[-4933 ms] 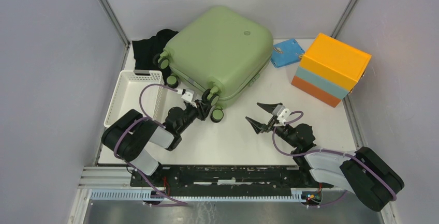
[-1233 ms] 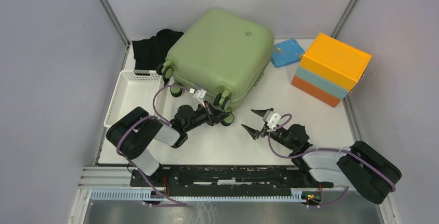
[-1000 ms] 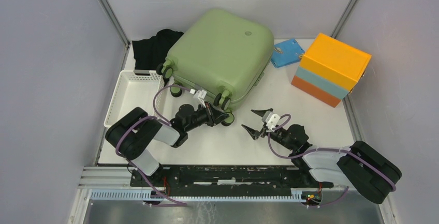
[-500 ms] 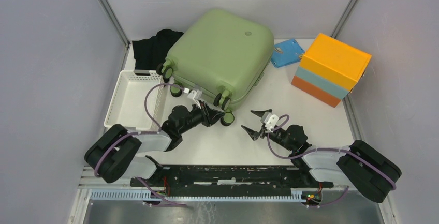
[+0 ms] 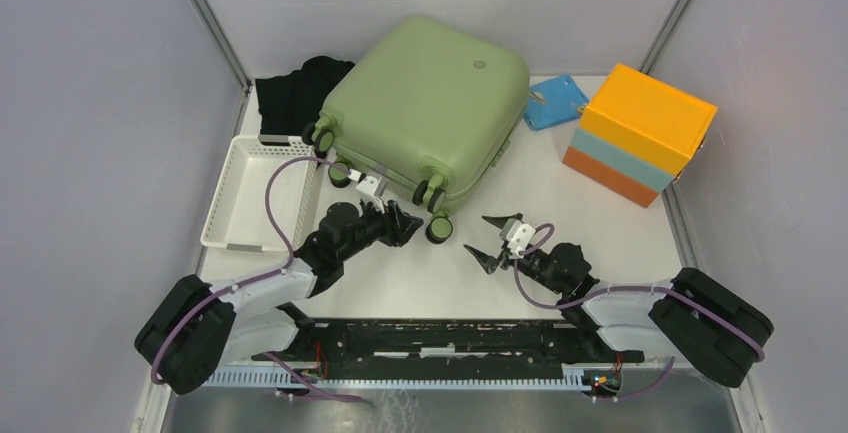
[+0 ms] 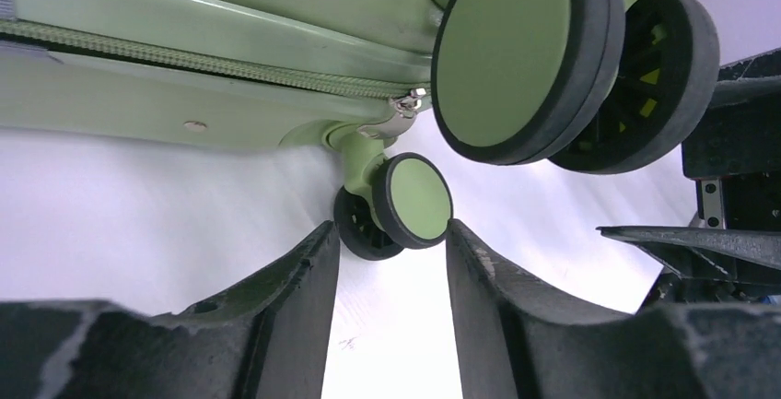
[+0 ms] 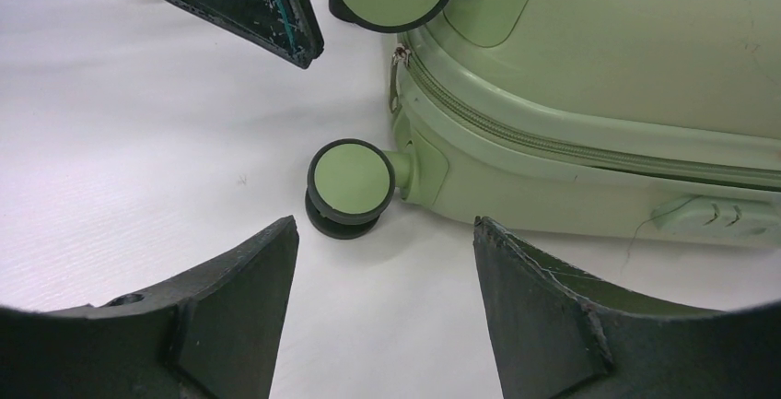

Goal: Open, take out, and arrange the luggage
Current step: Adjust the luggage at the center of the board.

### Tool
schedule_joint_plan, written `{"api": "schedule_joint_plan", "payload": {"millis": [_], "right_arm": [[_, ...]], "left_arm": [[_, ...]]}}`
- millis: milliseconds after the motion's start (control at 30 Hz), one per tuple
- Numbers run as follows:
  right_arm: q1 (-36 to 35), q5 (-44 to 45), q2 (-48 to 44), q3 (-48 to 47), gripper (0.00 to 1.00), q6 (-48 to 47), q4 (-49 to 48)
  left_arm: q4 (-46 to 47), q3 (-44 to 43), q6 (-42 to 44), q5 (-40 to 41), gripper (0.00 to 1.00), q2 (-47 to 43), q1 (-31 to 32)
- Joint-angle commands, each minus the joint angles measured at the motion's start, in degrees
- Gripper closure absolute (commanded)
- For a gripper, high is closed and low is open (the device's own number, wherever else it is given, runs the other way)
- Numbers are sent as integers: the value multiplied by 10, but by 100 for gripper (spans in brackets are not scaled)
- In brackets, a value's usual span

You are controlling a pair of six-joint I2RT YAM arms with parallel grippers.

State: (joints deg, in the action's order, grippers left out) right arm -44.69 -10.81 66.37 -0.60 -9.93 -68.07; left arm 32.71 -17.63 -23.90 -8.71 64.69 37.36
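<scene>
Since the earlier overhead frames the left arm has drawn back toward the lower left, and its left hand (image 5: 405,223) has let go of the near wheel (image 5: 437,230) it was clamped on. The right hand (image 5: 480,238) has crept a little toward the same corner, and the luggage (image 5: 425,103) has turned slightly from where it first lay.

The luggage lies on its broad side in the upper centre of the overhead frame, its wheeled end facing the arms and its zip shut all along the seam. In the left wrist view the left hand (image 6: 391,233) is spread, with nothing between its fingers and the wheel (image 6: 405,205) just beyond their tips. The right hand (image 7: 384,233) is spread wider and also empty, aimed at the same wheel (image 7: 350,182).

The zip pull (image 6: 402,113) hangs right behind the wheel's stem. That is the awkward part: a reach for it may close on the stem or wheel instead, and then the case gets dragged, not unzipped. Both hands crowd this one corner, and the tip of the left one shows at the upper left of the right wrist view, so they could knock together. A sideways push could also slide the case into the white basket (image 5: 250,188) at centre left, or the lid could swing against the orange and blue box (image 5: 640,133) at upper right
</scene>
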Motion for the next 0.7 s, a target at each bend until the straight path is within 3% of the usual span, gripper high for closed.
{"api": "schedule_joint_plan", "payload": {"millis": [0, 167, 367, 533, 667], "right_arm": [[-17, 35, 11, 79, 25, -5, -28], [-44, 102, 40, 71, 30, 2, -56], [-120, 213, 84, 37, 30, 6, -102], [-187, 341, 146, -18, 28, 10, -145], [-235, 446, 206, -66, 28, -6, -196]], "left_arm": [[-18, -13, 22, 35, 44, -33, 0], [-105, -39, 27, 66, 44, -77, -1], [-271, -114, 44, 116, 44, -146, -1], [-407, -183, 35, 225, 34, -184, -1], [-468, -237, 38, 228, 32, -189, -1]]}}
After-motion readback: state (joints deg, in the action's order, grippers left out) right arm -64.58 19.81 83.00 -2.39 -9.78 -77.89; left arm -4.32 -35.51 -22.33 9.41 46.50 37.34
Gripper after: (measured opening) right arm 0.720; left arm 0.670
